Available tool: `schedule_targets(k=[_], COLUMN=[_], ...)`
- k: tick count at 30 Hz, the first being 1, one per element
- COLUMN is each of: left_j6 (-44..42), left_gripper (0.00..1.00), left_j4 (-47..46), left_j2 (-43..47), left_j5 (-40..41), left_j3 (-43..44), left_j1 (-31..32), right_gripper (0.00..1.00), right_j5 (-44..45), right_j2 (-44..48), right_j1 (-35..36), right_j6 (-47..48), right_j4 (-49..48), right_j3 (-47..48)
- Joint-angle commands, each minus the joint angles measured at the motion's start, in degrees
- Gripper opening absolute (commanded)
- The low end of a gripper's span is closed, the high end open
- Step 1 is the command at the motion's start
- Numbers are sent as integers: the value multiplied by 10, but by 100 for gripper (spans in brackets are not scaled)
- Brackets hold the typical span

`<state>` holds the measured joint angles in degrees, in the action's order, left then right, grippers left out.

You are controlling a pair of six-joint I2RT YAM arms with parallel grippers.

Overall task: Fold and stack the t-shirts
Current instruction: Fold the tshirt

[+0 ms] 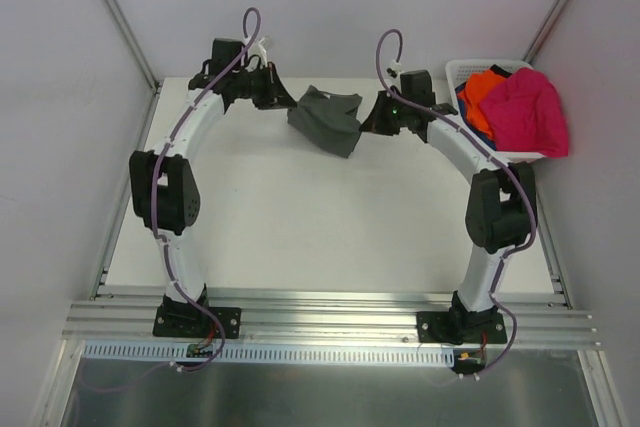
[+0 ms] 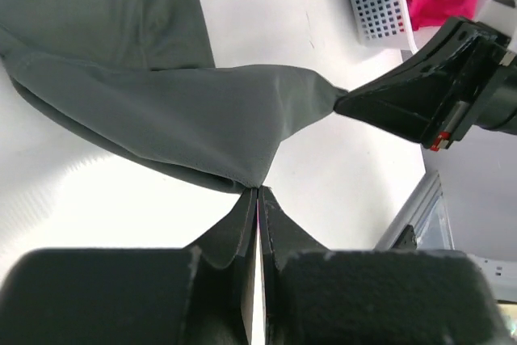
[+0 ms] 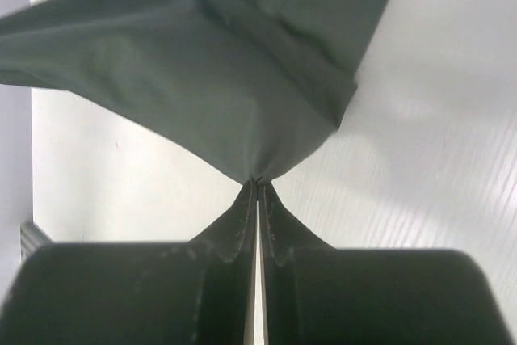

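The dark grey-green t-shirt point(image 1: 328, 119) hangs bunched between my two grippers above the far middle of the table. My left gripper point(image 1: 290, 99) is shut on its left edge; in the left wrist view point(image 2: 258, 190) the cloth point(image 2: 186, 111) stretches from my tips to the right gripper point(image 2: 339, 103). My right gripper point(image 1: 372, 115) is shut on its right edge; in the right wrist view point(image 3: 257, 181) the shirt point(image 3: 234, 62) fans out from my tips. A magenta-pink t-shirt point(image 1: 528, 112), an orange one point(image 1: 482, 92) and a bit of blue one point(image 1: 463, 104) lie in the basket.
The white lattice basket point(image 1: 470, 68) stands at the far right corner of the table, also in the left wrist view point(image 2: 376, 2). Grey walls close in the table on the left, back and right. An aluminium rail point(image 1: 330, 309) runs along the near edge.
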<state>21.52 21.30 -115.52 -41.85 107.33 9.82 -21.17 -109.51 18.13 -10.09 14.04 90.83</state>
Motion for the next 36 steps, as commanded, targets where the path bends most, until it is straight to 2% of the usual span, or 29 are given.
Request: schedule_targets(k=[1,12,21,25,36], left_j6=[-9,-19,-10,-24,-46], left_gripper=[0,0,0,0,0], left_j4=[24,25,27,29,30], left_j2=[65,222,325,334,223], left_j5=[-24,-21,-9,17,22], left_j3=[-78,-290,-361,-349,-252], left_j1=[12,28,51,49,41], right_gripper=[1,0,0,1,1], right_j5=[-21,-11,4,10,3], right_j2=[71,214,324,345,290], right_j1=[14,24,56,55,15], right_j6=[-13,2,23,31,31], right_j4=[-2,25,59,58,10], right_j3=[-62,-171,-226,-239,-244])
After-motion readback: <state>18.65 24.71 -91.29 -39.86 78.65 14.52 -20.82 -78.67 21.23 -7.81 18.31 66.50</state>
